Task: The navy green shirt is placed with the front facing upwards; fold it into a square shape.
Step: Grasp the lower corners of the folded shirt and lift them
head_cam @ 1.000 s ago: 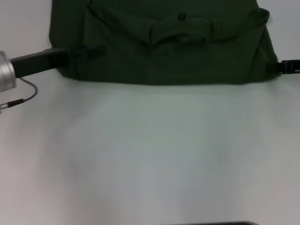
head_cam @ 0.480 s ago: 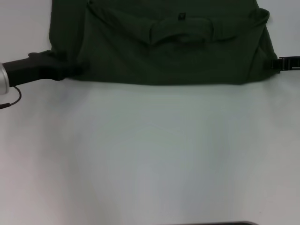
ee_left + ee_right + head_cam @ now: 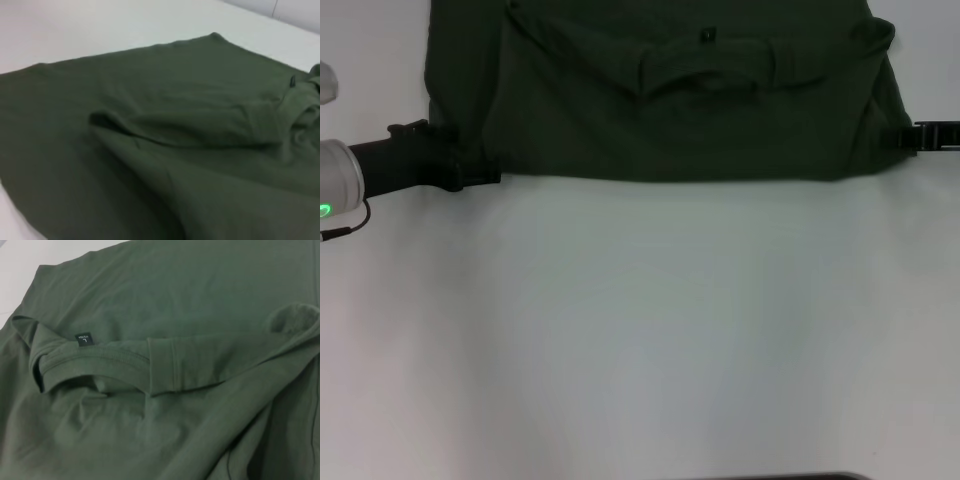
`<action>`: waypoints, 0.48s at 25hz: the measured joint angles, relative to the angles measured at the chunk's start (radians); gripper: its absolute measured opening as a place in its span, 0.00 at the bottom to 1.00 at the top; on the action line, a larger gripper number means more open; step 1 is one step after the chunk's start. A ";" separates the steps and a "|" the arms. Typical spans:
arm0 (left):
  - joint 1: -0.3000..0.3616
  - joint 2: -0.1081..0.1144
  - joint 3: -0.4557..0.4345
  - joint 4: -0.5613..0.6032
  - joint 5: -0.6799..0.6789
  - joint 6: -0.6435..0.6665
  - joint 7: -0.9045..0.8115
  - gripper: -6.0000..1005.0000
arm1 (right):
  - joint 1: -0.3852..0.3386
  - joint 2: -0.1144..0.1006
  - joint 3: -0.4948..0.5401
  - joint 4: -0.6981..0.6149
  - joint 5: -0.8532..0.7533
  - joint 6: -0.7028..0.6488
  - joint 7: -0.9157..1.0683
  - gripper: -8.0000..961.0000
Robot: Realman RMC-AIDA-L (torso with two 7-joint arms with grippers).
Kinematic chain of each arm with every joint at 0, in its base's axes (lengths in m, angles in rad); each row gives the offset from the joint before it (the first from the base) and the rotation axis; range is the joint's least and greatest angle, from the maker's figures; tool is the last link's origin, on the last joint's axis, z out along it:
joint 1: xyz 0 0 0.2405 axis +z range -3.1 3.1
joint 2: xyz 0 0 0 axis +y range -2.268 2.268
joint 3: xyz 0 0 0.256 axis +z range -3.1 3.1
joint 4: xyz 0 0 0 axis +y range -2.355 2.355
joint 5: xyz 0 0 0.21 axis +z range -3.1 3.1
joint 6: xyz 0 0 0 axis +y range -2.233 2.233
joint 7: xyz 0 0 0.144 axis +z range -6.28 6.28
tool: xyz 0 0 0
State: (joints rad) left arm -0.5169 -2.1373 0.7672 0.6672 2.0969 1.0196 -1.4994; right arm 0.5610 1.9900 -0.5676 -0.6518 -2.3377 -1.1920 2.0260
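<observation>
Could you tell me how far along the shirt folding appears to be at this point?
Done: the navy green shirt has both sleeves folded inward over the body, collar showing. In hand: the left claw and right claw sit at its near corners. Left: it's a wide rectangle, so more folds are needed for a square.

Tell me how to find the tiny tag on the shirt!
Look at the white table, then the big dark green shirt lying across its far side. Near the shirt's middle sits the curved collar, and just beyond it is the small black neck label, the only dark square on all that plain green.
</observation>
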 joint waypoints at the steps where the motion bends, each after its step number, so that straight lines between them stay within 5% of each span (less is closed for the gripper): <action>1: 0.002 0.000 0.009 -0.001 0.000 -0.008 0.003 0.89 | 0.000 0.000 0.000 0.001 0.000 0.001 0.001 0.03; 12: 0.005 0.007 0.015 -0.008 0.000 0.000 0.022 0.89 | 0.000 0.001 0.000 0.001 0.000 0.004 0.005 0.03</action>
State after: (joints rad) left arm -0.5123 -2.1306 0.7827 0.6596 2.0969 1.0196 -1.4779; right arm 0.5611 1.9909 -0.5675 -0.6505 -2.3377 -1.1882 2.0309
